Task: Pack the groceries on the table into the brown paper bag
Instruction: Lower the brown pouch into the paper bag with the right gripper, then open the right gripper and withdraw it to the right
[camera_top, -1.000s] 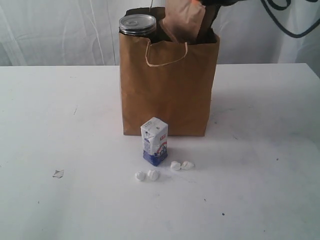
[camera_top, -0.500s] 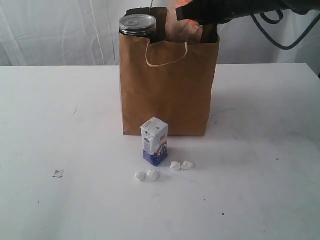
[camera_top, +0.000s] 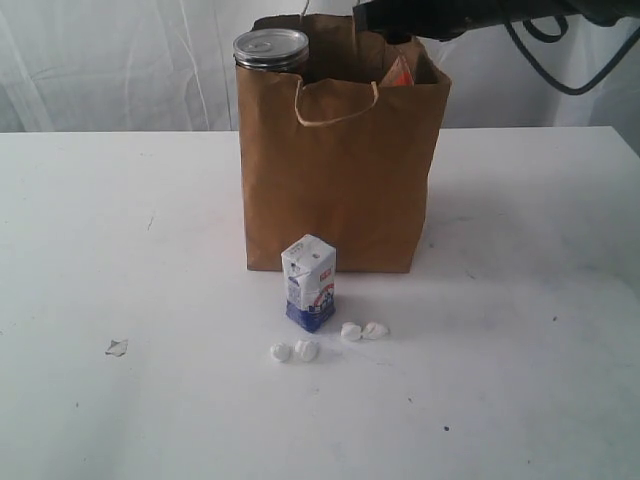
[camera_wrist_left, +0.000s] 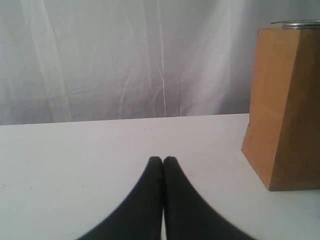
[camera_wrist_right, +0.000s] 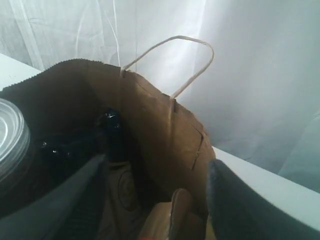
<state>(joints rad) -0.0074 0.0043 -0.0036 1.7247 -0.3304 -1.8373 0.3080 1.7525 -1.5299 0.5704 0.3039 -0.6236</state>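
The right fingers (camera_wrist_right: 70, 200) stand spread apart over the mouth of the bag (camera_wrist_right: 165, 130) and hold nothing. Below the gap between them, the top of the pouch (camera_wrist_right: 175, 212) sits inside the bag, apart from both fingers as far as can be seen. The exterior view shows the pouch's orange label just over the rim on the bag's right side, under the dark arm. The can (camera_top: 272, 48) stands in the bag's left corner, its silver top above the rim. The bag is upright on the worktop (camera_top: 120, 250), one cord handle (camera_top: 335, 110) hanging down its front.

The carton (camera_top: 309, 282) stands upright on the worktop just in front of the bag. Four lumps (camera_top: 305, 350) lie in two pairs in front of and beside the carton. A small chip (camera_top: 117, 347) marks the worktop well to the left.

The left fingers (camera_wrist_left: 172, 200) are pressed together on nothing, held level high above the worktop, well apart from the bag.
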